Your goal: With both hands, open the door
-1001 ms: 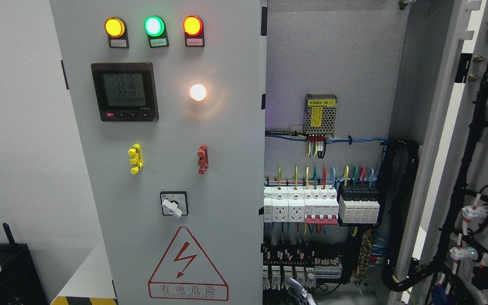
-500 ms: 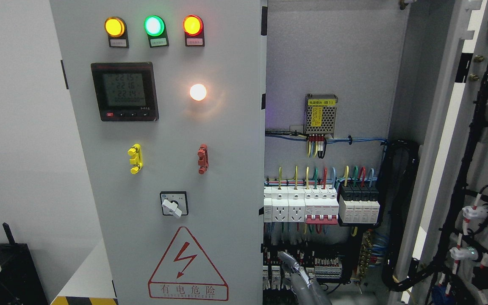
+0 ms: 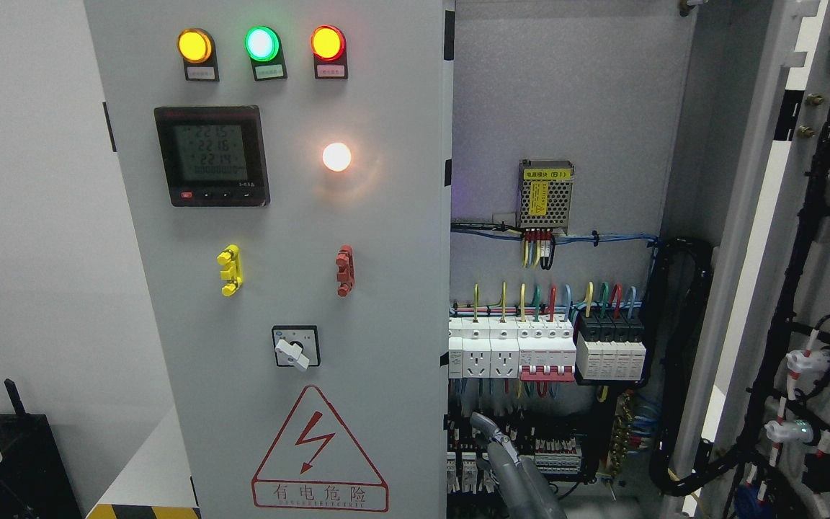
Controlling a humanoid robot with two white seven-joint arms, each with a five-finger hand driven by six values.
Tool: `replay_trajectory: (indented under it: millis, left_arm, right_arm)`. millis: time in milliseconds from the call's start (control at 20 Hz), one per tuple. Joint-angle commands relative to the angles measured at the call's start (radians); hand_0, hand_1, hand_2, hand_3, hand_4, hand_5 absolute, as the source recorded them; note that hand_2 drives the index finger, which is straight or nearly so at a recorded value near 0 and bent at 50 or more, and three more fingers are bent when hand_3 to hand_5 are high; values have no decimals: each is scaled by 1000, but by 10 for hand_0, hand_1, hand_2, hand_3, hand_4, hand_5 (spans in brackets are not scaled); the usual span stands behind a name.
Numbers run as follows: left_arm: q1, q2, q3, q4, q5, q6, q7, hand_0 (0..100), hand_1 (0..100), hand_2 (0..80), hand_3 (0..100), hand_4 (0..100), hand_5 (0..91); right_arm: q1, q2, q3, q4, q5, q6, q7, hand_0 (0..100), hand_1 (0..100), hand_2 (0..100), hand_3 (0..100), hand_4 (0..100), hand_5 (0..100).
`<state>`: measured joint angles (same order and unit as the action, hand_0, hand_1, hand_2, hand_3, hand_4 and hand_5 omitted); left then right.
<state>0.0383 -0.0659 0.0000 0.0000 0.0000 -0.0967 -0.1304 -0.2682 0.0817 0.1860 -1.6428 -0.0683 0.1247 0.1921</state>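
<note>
We see the right cabinet door (image 3: 782, 238) swung wide open at the right edge, its inner face strung with black cable looms, while the left door (image 3: 292, 252) stands closed, carrying three lit lamps (image 3: 261, 44), a meter (image 3: 212, 156) and a rotary switch (image 3: 295, 347) above a red warning triangle (image 3: 319, 450). Breakers (image 3: 523, 349) line the open interior. At the bottom edge a grey hand (image 3: 505, 461) rises before the lower terminals; it is the robot's own, but we cannot tell how its fingers are set. A white wall (image 3: 33, 216) lies left

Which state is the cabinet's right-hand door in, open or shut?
Open: the right-hand door is swung far out, exposing its wiring side and the breakers inside.
</note>
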Motion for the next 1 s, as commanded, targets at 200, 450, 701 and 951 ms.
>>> replay_trajectory:
  millis: [200, 450, 701, 951]
  left_arm:
    - [0, 0, 2, -14, 28, 0, 0, 0, 0, 0, 0, 0, 0]
    - [0, 0, 2, -14, 28, 0, 0, 0, 0, 0, 0, 0, 0]
    - [0, 0, 2, -14, 28, 0, 0, 0, 0, 0, 0, 0, 0]
    - [0, 0, 2, -14, 28, 0, 0, 0, 0, 0, 0, 0, 0]
  right_arm:
    - [-71, 6, -30, 123, -2, 1, 7, 383, 0, 0, 0, 0, 0]
    - [-94, 6, -30, 138, -18, 1, 10, 382, 0, 0, 0, 0, 0]
    - [-120, 1, -30, 169, -31, 1, 12, 382, 0, 0, 0, 0, 0]
    - [-137, -2, -28, 182, -68, 1, 38, 383, 0, 0, 0, 0, 0]
